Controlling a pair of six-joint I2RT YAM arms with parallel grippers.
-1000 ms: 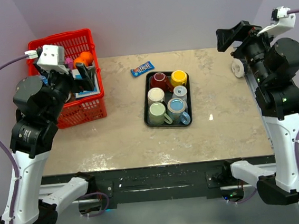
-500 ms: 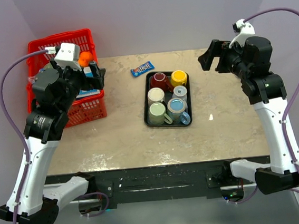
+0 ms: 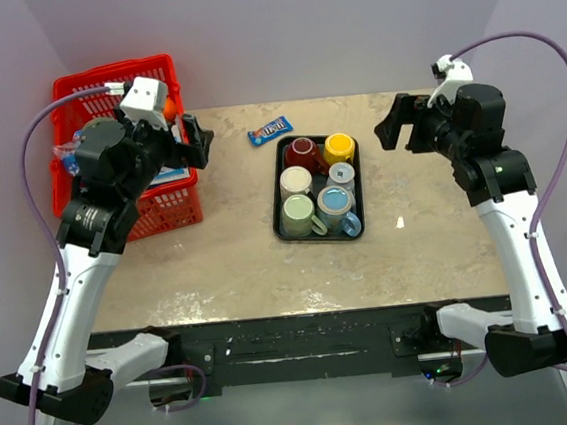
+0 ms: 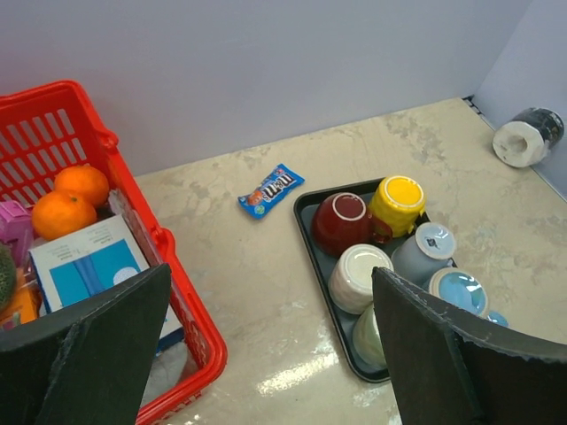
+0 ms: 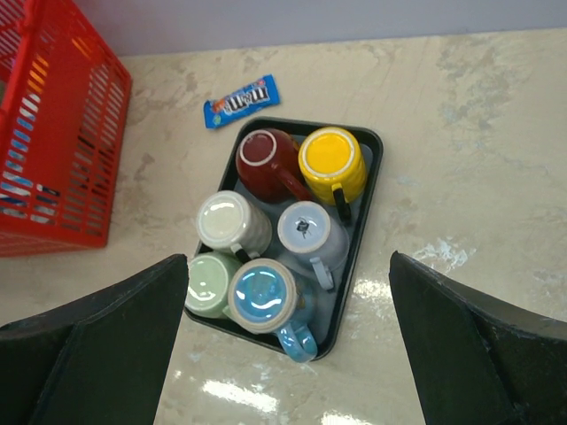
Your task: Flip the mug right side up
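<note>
Several mugs stand upside down on a black tray (image 3: 278, 228) at the table's middle: red (image 3: 303, 153), yellow (image 3: 339, 148), white (image 3: 296, 180), grey (image 3: 340, 175), green (image 3: 297, 213) and blue (image 3: 335, 203). The right wrist view looks down on them at a slant, with the blue mug (image 5: 264, 295) nearest and its handle at the tray's near corner. My left gripper (image 3: 194, 141) is open and empty, held high beside the basket, left of the tray. My right gripper (image 3: 395, 121) is open and empty, held high to the right of the tray. Neither touches a mug.
A red basket (image 3: 162, 199) with oranges (image 4: 71, 199) and boxes stands at the far left. A blue candy packet (image 3: 270, 130) lies behind the tray. A tape roll (image 4: 527, 137) lies at the far right edge.
Both arms have swung inward over the table. The left gripper moved right, away from the basket; the right gripper moved left and lower. The mugs have not moved.
</note>
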